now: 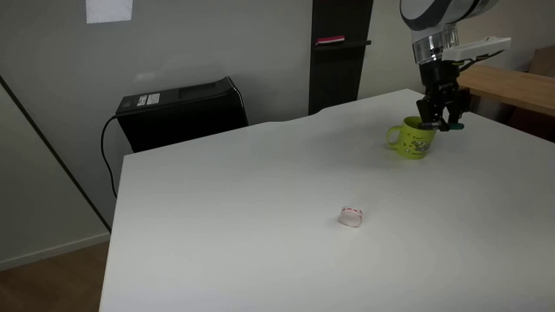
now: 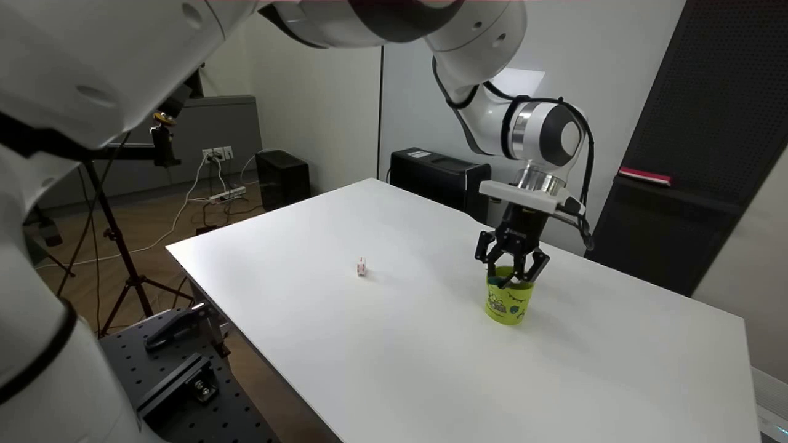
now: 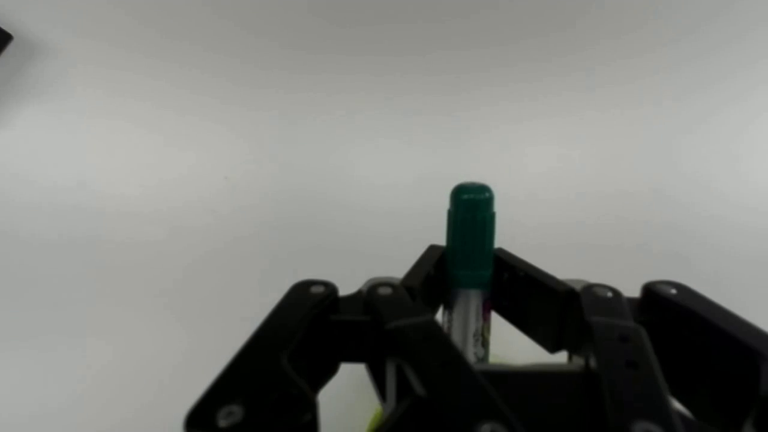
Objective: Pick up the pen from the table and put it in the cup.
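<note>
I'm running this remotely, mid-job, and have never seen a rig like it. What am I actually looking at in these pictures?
The big white machine is a robot arm, ending in a black pincer. Both exterior views watch from off the robot; the wrist view rides on the arm and looks past the pincer at the white table. On the table stands an upright yellow-green mug; well apart from it lies a small clear, pinkish piece that I can't identify. The pincer is shut on a green-capped pen, which in an exterior view looks roughly level, close to the mug's top. Whether pen and mug touch is hard to tell, but the pen is not yet dropped in.
</note>
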Available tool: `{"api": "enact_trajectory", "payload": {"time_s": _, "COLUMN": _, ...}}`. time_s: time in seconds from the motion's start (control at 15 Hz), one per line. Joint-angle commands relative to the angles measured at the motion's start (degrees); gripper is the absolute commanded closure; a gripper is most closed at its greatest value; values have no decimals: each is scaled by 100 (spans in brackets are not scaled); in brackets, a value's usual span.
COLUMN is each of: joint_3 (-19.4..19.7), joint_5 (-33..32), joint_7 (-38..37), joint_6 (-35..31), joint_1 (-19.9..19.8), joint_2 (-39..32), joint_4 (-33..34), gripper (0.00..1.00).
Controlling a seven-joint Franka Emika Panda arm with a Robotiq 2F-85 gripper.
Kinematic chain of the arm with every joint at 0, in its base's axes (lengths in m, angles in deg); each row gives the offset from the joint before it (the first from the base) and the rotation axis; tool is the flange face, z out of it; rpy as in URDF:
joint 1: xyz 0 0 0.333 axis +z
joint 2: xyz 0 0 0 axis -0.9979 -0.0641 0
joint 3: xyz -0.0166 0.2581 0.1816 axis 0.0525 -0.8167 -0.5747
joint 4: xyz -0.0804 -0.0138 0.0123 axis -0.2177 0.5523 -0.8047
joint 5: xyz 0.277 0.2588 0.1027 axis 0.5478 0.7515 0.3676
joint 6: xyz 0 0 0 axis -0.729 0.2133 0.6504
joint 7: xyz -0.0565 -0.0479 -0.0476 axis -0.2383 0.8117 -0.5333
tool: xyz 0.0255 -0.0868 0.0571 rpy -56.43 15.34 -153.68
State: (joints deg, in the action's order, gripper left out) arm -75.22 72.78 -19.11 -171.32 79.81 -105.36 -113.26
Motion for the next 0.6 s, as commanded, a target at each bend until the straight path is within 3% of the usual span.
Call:
{"api": "enact_trajectory", "payload": {"time_s": 0.0, "joint_3": -126, "joint_5": 273, "joint_7": -135, "joint_6": 508, "joint_1": -13, "joint_2": -140, "joint_4": 574, "gripper": 94}}
{"api": "enact_trajectory", "payload": {"time_s": 0.53, "joint_3": -147, "joint_5": 795, "joint_7": -157, "joint_6": 1503, "joint_1": -304, "joint_2": -553, "joint_4": 1457, "gripper": 94}}
